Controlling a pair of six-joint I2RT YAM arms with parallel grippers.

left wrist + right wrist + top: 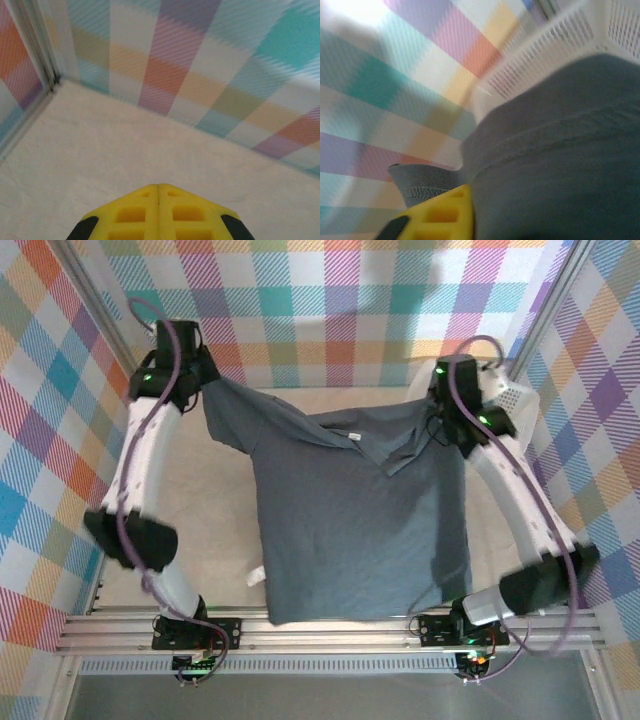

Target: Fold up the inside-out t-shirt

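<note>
From above, the inside-out t-shirt (pixel 350 530) spreads over the beige surface (pixel 218 530), its hem at the near edge and bare room along its left side. Its white tag (pixel 350 435) is unreadable.

Left wrist: the left hand (pixel 159 189) is squeezed fully closed over bare, grainy surface; it pinches a corner of the t-shirt.

Right wrist: the right hand (pixel 467 200) is letting go of soft, stitched grey cloth beside the white mesh basket (pixel 545 55).

T-shirt (pixel 350 530): soft matt cloth. Basket (pixel 555 55): white plastic mesh. Table (pixel 100 165): matt, grainy.
</note>
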